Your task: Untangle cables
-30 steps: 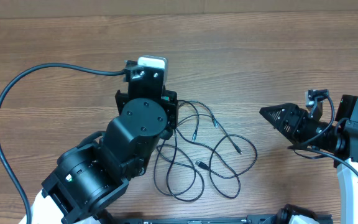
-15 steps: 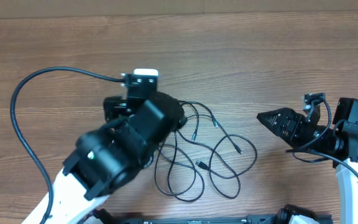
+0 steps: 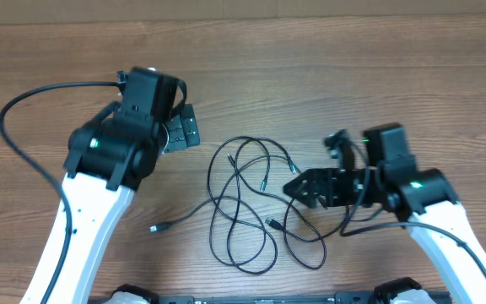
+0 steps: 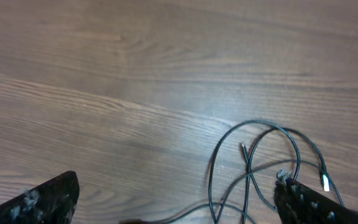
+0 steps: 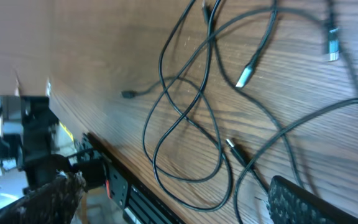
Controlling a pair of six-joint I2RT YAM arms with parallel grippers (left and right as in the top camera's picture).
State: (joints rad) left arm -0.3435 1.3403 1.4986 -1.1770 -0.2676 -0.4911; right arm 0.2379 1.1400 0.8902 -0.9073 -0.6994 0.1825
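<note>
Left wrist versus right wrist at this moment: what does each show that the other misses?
Only the left wrist: a wide stretch of bare table beyond the top loops of the cables, and the left fingers, wide apart with nothing between them.
Only the right wrist: the table's near edge with the rig frame below it, the lower loops, a plug end on a strand stretching away from them, and the right fingers, also wide apart and empty.
Both: the wooden table and the black cables lying loose, none gripped.
</note>
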